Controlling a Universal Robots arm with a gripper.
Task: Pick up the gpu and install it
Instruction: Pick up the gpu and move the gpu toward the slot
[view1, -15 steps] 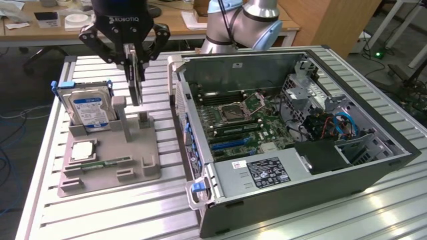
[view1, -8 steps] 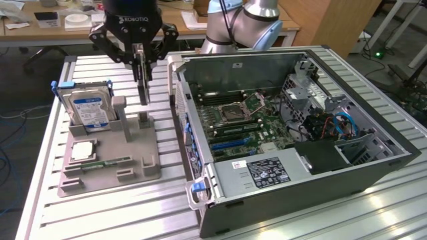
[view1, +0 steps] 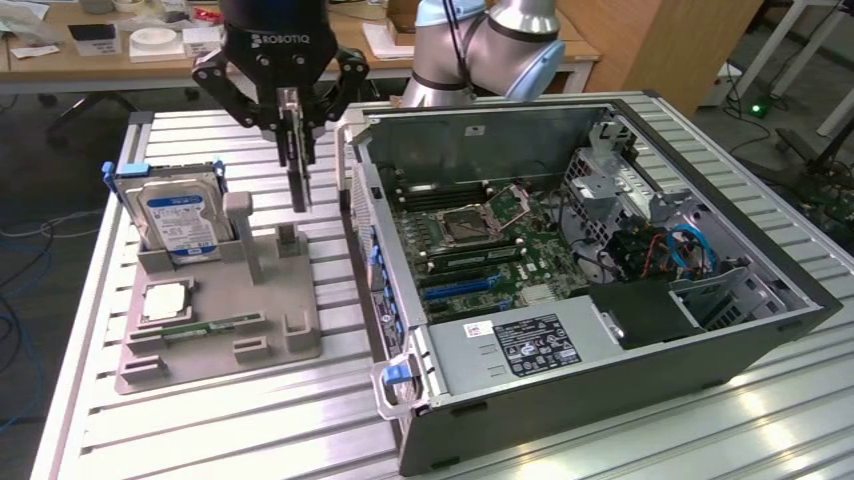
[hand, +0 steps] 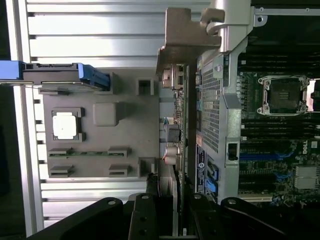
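The gpu (view1: 300, 190) is gripped edge-on in the narrowed claw (view1: 295, 140). It hangs upright above the grey holder (view1: 267, 300), which stands by the desk (view1: 200, 430) edge at the exterior view's left, just beside the wall of the open computer case (view1: 747, 330). For this carry to be done well, the card is best held vertical and raised clear of the holder's posts and the case rim. Its pale bracket (hand: 182, 35) should be steered off the sheet metal, since so thin a card may swing.
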